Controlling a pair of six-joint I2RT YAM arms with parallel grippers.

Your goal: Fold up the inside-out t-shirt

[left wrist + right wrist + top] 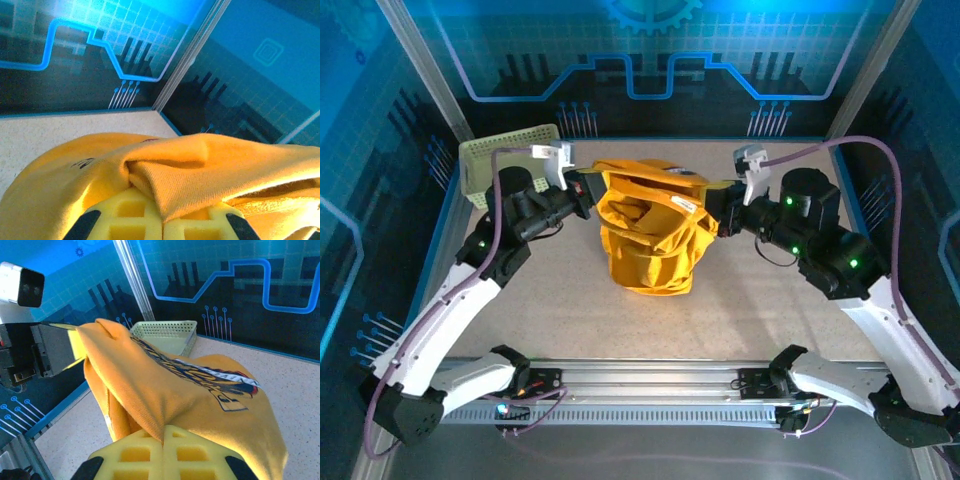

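Mustard-yellow all over the inside-out t-shirt. Carries a navy, white and red print across one fold. Pale green lattice on the basket. Speckled beige on the tabletop. Bright yellow, square-gridded, on the jaws. Glowing blue circuit lines over the dark backdrop.

Blue-lit circuit-pattern walls, speckled table

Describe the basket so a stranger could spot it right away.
Start at the speckled table and go to its far left corner. The basket sits there: pale green plastic lattice, rigid and open-topped, unlike the soft yellow t-shirt mid-table.
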